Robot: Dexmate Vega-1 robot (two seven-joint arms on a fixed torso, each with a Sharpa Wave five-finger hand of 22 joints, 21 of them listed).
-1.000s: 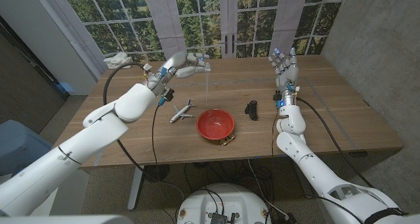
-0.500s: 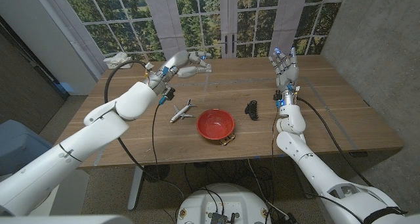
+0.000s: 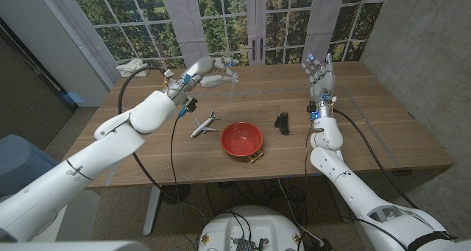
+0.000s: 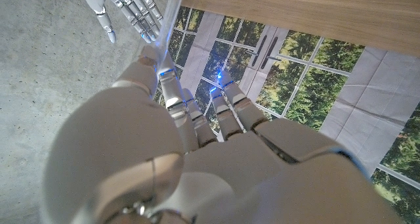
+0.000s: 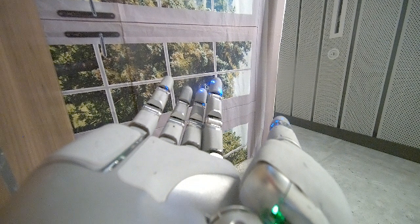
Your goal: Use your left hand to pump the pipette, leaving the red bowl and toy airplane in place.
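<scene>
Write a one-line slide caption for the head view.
Left hand holds the clear pipette above the table; toy airplane, red bowl rest on it; right hand open.

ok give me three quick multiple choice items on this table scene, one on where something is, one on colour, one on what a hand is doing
1. Where is the toy airplane?
A. left of the bowl
B. inside the bowl
C. beside the hair clip

2. What colour is the bowl?
A. blue
B. red
C. white

3. What is the left hand doing?
A. resting on the table
B. holding the pipette raised over the table
C. gripping the bowl

Answers:
1 A, the plane lies just left of the bowl.
2 B, it is plainly red.
3 B, the clear tube hangs down from its fingers.
</scene>
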